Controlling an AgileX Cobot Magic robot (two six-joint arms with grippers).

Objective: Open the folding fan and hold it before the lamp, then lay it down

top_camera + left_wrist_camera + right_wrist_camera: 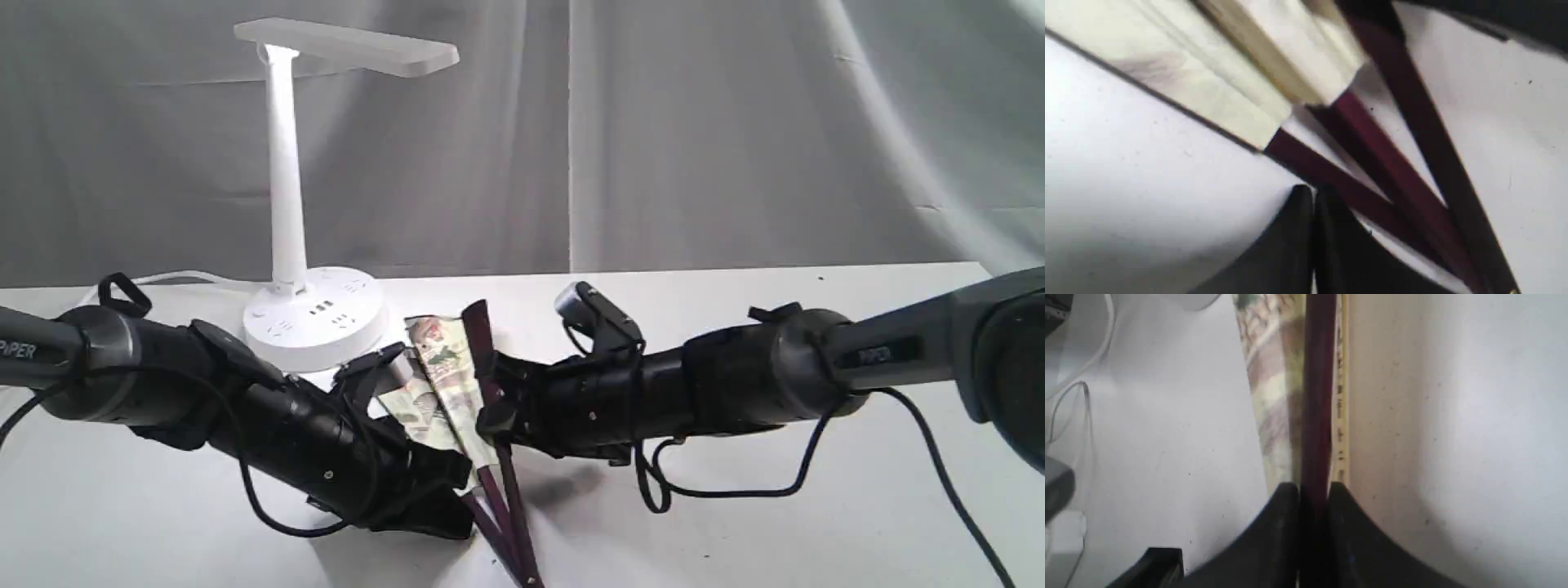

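My left arm comes in low from the left, its forearm sloping down toward the white worktop [735,523]. The left gripper [457,490] [1312,196] sits at the rib end of the cream, pleated-paper, maroon-ribbed folding fan [445,384] [1241,81]. Its jaws are pressed fully together, tips against one maroon rib. Nothing is pinched between them.

My right arm reaches in nearly level from the right. The right gripper [494,408] [1314,494] is side-on to the fan, its jaws clamped on the fan's outer maroon guard [1316,396].

The fan is only slightly spread, with a few painted pleats showing. Its pivot end points toward the exterior camera, and its top lies just beside the round base of the white plastic desk lamp [286,188].
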